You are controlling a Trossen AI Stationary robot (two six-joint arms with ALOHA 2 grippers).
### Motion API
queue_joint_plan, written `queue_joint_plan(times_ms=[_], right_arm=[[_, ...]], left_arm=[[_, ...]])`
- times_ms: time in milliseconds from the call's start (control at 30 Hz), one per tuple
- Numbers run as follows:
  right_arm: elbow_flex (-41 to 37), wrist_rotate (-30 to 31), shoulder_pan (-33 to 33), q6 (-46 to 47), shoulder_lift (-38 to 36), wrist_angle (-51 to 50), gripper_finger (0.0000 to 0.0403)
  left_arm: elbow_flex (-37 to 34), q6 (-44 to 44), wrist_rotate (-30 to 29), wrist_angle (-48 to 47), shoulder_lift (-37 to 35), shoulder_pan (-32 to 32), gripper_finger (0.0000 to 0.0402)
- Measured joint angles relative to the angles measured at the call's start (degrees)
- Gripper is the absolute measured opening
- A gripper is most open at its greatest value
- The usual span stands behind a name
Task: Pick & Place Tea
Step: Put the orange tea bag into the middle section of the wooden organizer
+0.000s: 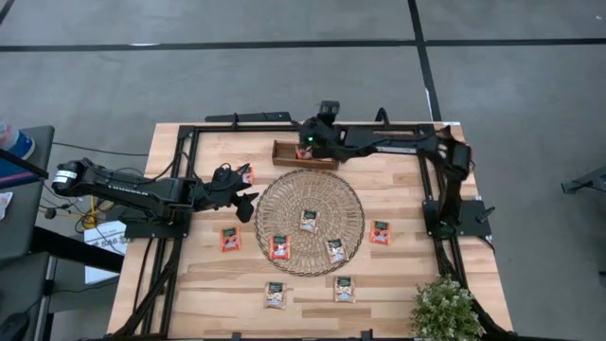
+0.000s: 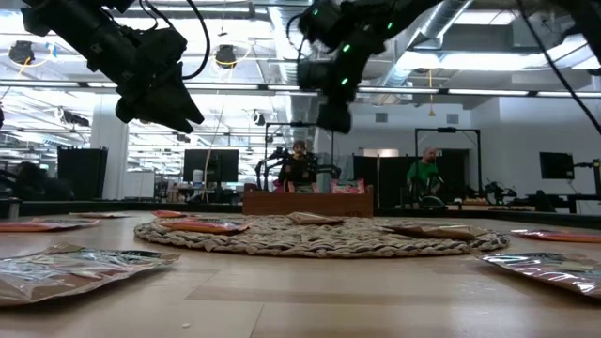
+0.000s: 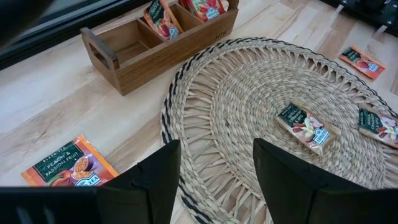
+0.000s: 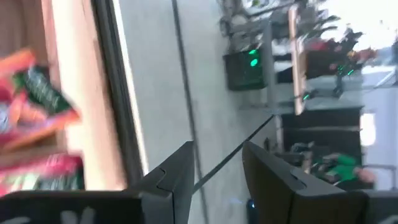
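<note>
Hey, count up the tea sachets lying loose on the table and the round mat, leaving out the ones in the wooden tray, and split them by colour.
Red-orange sachets: 4
Beige sachets with green tops: 4
Total: 8
Three of these lie on the woven mat: one red-orange and two beige.

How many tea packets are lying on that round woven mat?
3 tea packets on the mat: one red-orange near its front left, two beige, one near the centre and one front right.
</note>
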Motion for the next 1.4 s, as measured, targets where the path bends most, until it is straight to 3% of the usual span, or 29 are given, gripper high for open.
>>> queue_joint_plan(times_ms=[100,233,300,567,700,1067,1400], right_arm=[[0.0,-6.8,-1.0,6.8,-3.9,-6.5,0.0125],[0.0,-29.9,-3.3,8.5,-6.3,-7.7,0.0125],[0.0,-36.9,-4.2,6.1,-5.7,-6.2,0.0125],[0.6,-36.8,-5.4,-6.8,3.5,-2.0,0.0136],[4.0,-37.0,-5.9,-7.4,7.7,-2.4,0.0147],[17.0,-41.8,-8.4,-7.4,16.0,-16.1,0.014],[19.0,-41.8,-8.9,-8.8,18.1,-18.9,0.0138]], left_arm=[[0.0,0.0,0.0,0.0,0.0,0.0,0.0193],[0.0,0.0,0.0,0.0,0.0,0.0,0.0193],[0.0,0.0,0.0,0.1,0.0,0.0,0.0193],[0.0,0.0,0.2,0.1,0.0,0.0,0.0193],[0.0,0.6,0.2,0.4,0.0,0.0,0.0193],[0.0,0.7,0.4,1.3,0.0,0.0,0.0193],[0.0,1.1,0.4,2.0,0.0,0.0,0.0193]])
